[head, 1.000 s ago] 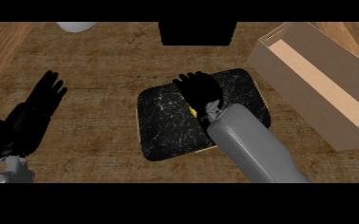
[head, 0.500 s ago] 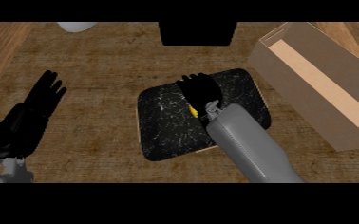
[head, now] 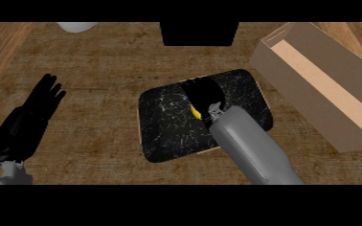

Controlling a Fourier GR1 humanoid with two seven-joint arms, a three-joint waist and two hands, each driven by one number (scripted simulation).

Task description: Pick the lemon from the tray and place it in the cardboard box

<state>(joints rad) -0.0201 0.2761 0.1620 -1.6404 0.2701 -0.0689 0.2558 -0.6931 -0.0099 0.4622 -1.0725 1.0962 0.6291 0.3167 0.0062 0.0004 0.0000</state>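
A black speckled tray [head: 166, 124] lies on the wooden counter at the centre. My right hand [head: 203, 95] is over the tray with its fingers curled down over the lemon [head: 193, 111]; only a small yellow sliver shows at the hand's left side. The open cardboard box [head: 311, 81] stands to the right of the tray, apart from the hand. My left hand [head: 32, 115] rests open at the left edge, fingers pointing up.
A black rectangular object [head: 198, 32] sits at the back centre. A white round object [head: 76, 26] shows at the back left. Bare wooden counter [head: 99, 72] spreads between the left hand and the tray.
My right hand has lowered and closed onto the lemon, and slightly more yellow shows. The left hand has not moved.
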